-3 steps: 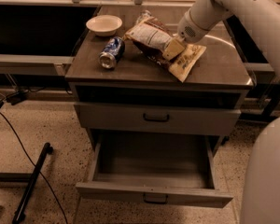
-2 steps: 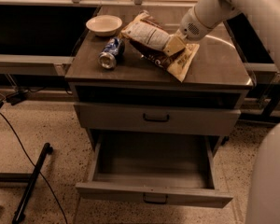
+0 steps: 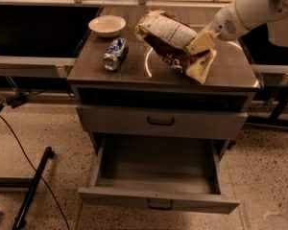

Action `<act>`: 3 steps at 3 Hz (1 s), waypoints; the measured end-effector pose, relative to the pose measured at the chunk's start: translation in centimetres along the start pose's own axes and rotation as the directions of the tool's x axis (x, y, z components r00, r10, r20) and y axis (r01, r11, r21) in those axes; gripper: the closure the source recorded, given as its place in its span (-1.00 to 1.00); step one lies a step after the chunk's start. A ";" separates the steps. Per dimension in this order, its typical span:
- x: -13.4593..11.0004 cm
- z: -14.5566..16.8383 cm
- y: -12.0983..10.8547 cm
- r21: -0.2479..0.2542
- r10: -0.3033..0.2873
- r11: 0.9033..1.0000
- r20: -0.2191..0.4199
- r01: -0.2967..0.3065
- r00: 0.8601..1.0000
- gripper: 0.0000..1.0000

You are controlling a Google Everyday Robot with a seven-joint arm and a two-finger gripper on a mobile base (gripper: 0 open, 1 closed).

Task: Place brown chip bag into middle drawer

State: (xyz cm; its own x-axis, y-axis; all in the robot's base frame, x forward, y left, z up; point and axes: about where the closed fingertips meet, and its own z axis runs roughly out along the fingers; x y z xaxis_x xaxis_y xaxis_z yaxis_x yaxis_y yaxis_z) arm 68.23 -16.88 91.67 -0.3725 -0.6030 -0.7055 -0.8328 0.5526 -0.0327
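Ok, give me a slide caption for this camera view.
Gripper grips the tilted brown chip bag over the cabinet top, middle drawer open below.

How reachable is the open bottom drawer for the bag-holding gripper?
Probably yes: the gripper holds the chip bag over the cabinet top; the drawer below stands pulled out, though the bag must clear the top's front edge.

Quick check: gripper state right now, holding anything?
Gripper: closed on the brown chip bag, gripping it near its lower right end, over the right side of the cabinet top.
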 end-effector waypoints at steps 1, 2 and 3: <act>0.6 -2.6 3.2 0.006 -0.104 0.995 -0.056 0.104 0.993 1.00; 4.1 -3.8 10.9 -0.078 -0.308 0.951 -0.167 0.299 0.937 1.00; 8.8 -2.5 16.7 -0.220 -0.392 0.912 -0.218 0.347 0.894 1.00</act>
State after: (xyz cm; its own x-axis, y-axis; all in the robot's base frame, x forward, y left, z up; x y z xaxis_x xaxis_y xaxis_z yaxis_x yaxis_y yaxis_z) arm 50.06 -14.36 86.68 -0.0952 -0.8809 -0.4636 -0.9787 0.1679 -0.1183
